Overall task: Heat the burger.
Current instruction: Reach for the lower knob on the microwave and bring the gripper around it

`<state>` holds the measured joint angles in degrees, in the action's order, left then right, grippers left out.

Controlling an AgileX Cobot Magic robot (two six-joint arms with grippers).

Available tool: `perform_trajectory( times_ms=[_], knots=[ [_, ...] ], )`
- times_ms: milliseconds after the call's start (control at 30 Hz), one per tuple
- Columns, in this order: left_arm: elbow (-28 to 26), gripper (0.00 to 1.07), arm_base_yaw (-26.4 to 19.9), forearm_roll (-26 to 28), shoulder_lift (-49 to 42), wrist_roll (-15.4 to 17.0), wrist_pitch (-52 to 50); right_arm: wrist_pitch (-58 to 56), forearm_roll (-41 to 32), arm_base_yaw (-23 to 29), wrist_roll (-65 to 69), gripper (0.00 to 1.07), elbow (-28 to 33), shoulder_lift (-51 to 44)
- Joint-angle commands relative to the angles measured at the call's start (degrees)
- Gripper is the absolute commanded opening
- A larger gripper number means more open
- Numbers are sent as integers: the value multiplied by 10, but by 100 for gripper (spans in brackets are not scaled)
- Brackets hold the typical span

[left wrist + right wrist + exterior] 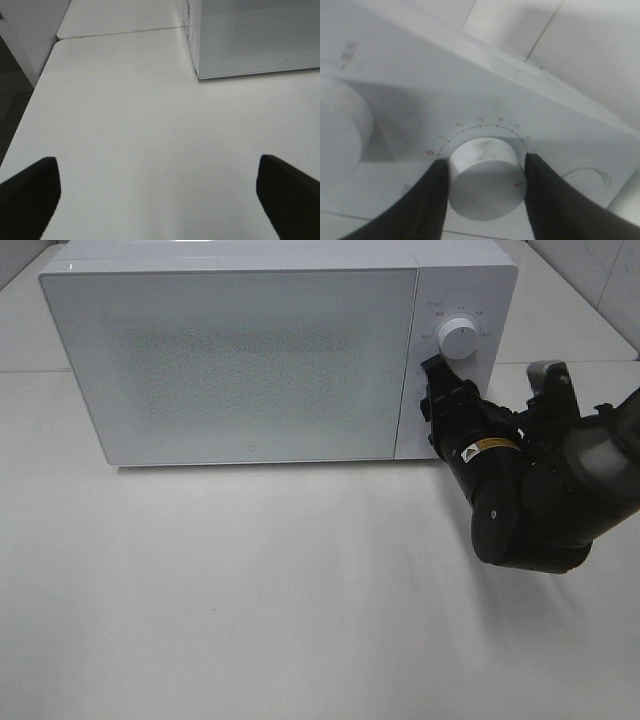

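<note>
the white table [250, 590] fills most of what you see, and the white microwave [240, 350] stands at its far side with its frosted door shut. you cannot see the burger in any view, so where it sits cannot be told. your right arm [560, 500] reaches in from the right to the control panel beside the door. there, the upper dial [460, 338] is untouched, and your right gripper [437, 400] is on the lower dial [485, 180] beneath it. its two black fingers [432, 200] are about half closed and press the dial's rim on either side. your left gripper [159, 185] hangs over bare table near the microwave's left corner, its fingers [30, 195] spread wide and holding nothing.
</note>
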<state>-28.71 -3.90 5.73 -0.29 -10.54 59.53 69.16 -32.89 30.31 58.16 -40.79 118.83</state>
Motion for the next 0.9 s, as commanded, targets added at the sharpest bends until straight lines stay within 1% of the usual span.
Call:
perform_trajectory(
  times_ms=[33, 100, 133, 167, 200, 267, 333, 733, 800, 867, 900],
  knots=[
    [2, 101, 0, 3, -12, 1, -2, 123, 32, -3, 230, 19, -14, 0],
    [2, 101, 0, 3, -12, 1, -2, 123, 33, -3, 256, 19, -14, 0],
    [2, 101, 0, 3, -12, 1, -2, 123, 33, -3, 313, 19, -13, 0],
    [2, 101, 0, 3, -12, 1, -2, 123, 33, -3, 313, 19, -13, 0],
    [2, 101, 0, 3, -12, 1, -2, 123, 34, -3, 360, 20, -13, 0],
    [2, 101, 0, 3, -12, 1, -2, 123, 35, -3, 376, 20, -13, 0],
    [2, 101, 0, 3, -12, 1, -2, 123, 37, -3, 422, 21, -13, 0],
    [2, 101, 0, 3, -12, 1, -2, 104, 30, -3, 431, 25, -13, 0],
    [2, 101, 0, 3, -12, 1, -2, 105, 30, -3, 431, 27, -13, 0],
    [2, 101, 0, 3, -12, 1, -2, 106, 30, -3, 431, 32, -13, 0],
    [2, 101, 0, 3, -12, 1, -2, 106, 30, -3, 431, 32, -13, 0]
  ],
)
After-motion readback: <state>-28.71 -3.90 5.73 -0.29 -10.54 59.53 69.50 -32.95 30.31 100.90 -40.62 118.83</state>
